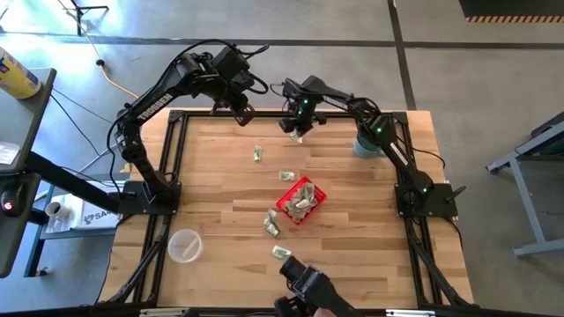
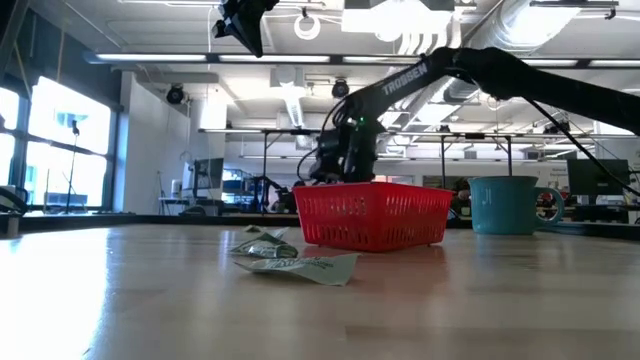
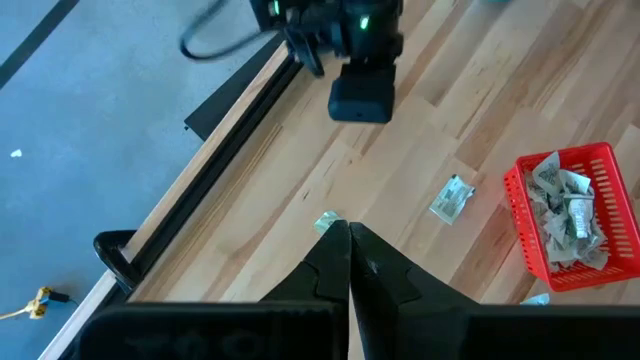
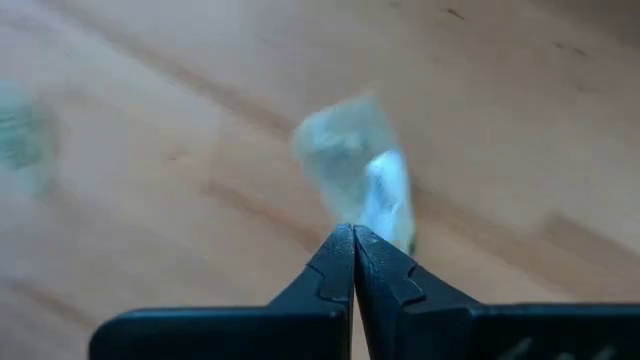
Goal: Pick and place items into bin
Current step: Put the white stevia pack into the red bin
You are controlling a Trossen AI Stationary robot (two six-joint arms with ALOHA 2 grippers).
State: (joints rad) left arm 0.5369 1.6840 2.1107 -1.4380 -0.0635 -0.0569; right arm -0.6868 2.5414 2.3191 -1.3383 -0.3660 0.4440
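Your right end effector [image 4: 353, 232] pinches one packet [image 4: 360, 180] between closed jaws, the red basket [image 1: 301, 202] well off. Several packets already fill it; five wait on the counter [image 1: 220, 176]. Left end effector [image 3: 349, 228]: closed, empty.

Both arms reach far; left gripper [image 3: 349, 240] and right gripper [image 4: 353, 240] closed.

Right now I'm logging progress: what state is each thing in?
Right pincer: shut on a packet, near the table's far edge.
Left pincer: shut, empty, raised.
Red basket: upright, partly filled with packets.
Loose packets: lying on the table.
Teal mug: upright.
Clear cup: upright.
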